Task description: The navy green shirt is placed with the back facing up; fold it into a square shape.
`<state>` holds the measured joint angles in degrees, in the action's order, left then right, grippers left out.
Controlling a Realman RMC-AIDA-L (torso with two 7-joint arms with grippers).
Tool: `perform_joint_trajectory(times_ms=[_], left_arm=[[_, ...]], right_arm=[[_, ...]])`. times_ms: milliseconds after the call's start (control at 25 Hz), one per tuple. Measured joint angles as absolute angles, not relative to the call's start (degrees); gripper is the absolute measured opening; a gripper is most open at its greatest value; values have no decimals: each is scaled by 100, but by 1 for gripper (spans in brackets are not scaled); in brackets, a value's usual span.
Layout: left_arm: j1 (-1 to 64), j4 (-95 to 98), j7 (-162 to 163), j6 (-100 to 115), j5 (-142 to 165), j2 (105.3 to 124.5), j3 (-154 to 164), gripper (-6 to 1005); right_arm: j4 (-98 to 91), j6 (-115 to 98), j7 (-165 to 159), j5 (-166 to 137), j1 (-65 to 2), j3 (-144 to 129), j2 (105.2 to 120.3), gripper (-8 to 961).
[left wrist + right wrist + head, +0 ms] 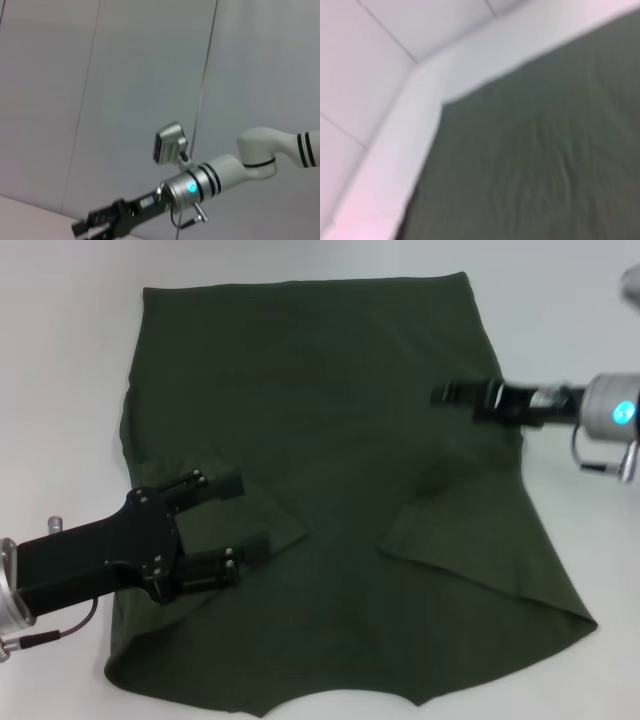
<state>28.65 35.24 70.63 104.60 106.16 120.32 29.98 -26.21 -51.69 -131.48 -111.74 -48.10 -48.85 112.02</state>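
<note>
Navy green shirt (340, 440) lies spread flat on the white table (60, 360), plain side up, filling most of the head view from the upper centre down to the bottom edge. Straight hem runs along the top of the frame; the wider, uneven end sits at the bottom. Both short sleeves are folded inward onto the body: one forms a flap at lower left, its tip near the middle of the cloth, the other a flap right of centre with a pale-lit edge. Left gripper (238, 517) comes in from the lower left of the head view, black body over the shirt's left side, fingers pointing right across the left sleeve flap. Its two fingers stand apart with cloth visible in the gap, nothing clamped between them. The fingertips do not touch the fabric. Right gripper (440, 395) reaches in from the right edge, upper half of the frame, tip over the shirt's right side near its edge; its jaws are wide open. No fabric seen lifted at that point. Left wrist view looks across at the right arm, grey wall panels behind, right gripper (82, 227) at bottom of frame. Right wrist view shows shirt fabric (545, 165) flat against the table (395, 165), one corner of the cloth in the upper middle.
</note>
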Motion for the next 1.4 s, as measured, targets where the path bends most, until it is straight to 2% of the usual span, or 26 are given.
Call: perform_joint_trajectory(times_ms=[120,240,400,640,920,1200,1400], left_arm=[[2866,3524,7063,10459,10616,12032,2997,880],[2866,3524,7075,10459,10617,12040,3001,880],[2858,3524,7166,10462,10617,12055,3005,880],[2856,3479,7408,10501,10629,12037,2992,879],[2840,3508,7823,10395,10780,12014,2973,879],[2840,3745,8945,10176,11327,11900,2693,879],[2918,3883,9854,10304,11855,11765,2427,879]], right_arm=[[-2678,-5267,-13064,-10802,-4759,-4866,11055,914],[-2699,-5296,-12859,-10685,-4708,-4807,11003,914],[-2713,-5579,-12138,-10587,-4575,-4465,11023,914],[-2722,-6841,-9959,-9812,-4006,-3883,11080,914],[-2729,-8665,-8037,-9800,-3319,-3927,11040,914],[-2837,-9806,-7449,-10671,-2974,-3932,10974,914],[-3012,-10116,-7415,-11429,-2985,-3930,10992,914]])
